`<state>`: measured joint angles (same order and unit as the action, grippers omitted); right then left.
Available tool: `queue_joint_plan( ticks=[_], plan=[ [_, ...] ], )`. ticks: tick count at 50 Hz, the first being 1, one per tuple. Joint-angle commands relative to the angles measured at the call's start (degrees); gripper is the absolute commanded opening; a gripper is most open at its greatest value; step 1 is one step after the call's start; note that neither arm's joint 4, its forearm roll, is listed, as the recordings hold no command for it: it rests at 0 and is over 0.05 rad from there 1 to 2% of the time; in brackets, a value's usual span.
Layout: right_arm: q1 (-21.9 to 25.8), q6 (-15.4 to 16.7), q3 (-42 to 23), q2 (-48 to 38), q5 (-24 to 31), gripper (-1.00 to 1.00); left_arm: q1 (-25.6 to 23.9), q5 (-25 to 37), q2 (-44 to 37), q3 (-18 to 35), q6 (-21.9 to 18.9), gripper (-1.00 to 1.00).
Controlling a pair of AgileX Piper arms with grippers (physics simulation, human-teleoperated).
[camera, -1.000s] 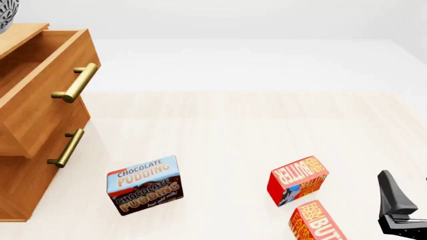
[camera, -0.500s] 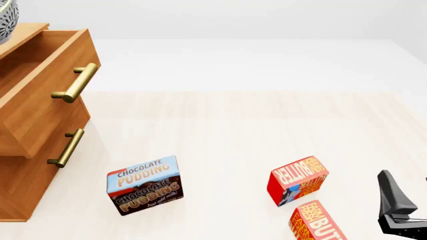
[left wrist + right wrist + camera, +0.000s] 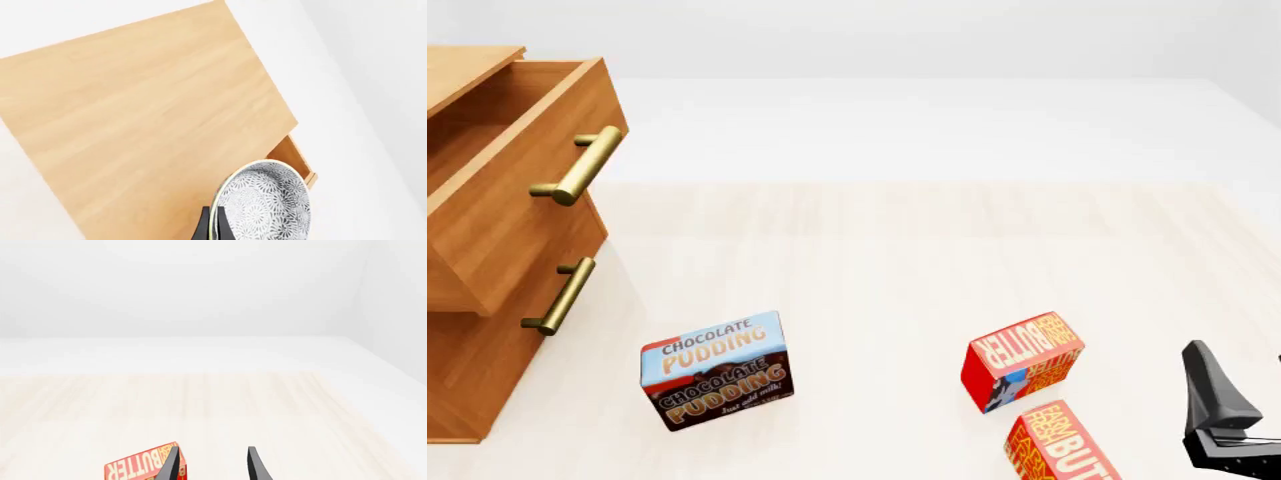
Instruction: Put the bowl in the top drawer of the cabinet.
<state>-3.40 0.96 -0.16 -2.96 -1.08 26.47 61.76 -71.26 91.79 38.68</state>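
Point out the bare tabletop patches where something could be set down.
Bare: the far half of the pale wooden table, and the strip between the chocolate pudding box and the red butter boxes. Crowded: the near right corner, by both butter boxes and the right pincer.

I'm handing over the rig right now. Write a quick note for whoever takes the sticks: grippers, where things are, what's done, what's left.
Left gripper: shut on the bowl's rim, holding it above the cabinet top; not visible in the front view.
Right gripper: open, empty, idle low at the right near the butter boxes.
Top drawer: pulled open.
Done: drawer open, bowl picked up.
Left: bring the bowl over the open drawer, lower it in, release. The pudding box sits on the table in front of the cabinet, out of the way.
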Motion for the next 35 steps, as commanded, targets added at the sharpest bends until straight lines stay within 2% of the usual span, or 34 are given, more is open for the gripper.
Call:
queue_joint_plan(
  ticks=[1,14,35],
  plan=[
    [-0.02,0.0,0.0,0.11,0.06,1.0,3.07,-0.38,-3.19,0.88,2.39,-1.0],
    [0.09,0.04,-0.01,0.15,0.09,1.0,4.03,-0.55,-4.13,2.08,5.3,-1.0],
    [0.24,0.07,-0.01,0.27,0.14,1.0,6.37,-0.85,-6.6,3.62,5.51,-1.0]
  ],
)
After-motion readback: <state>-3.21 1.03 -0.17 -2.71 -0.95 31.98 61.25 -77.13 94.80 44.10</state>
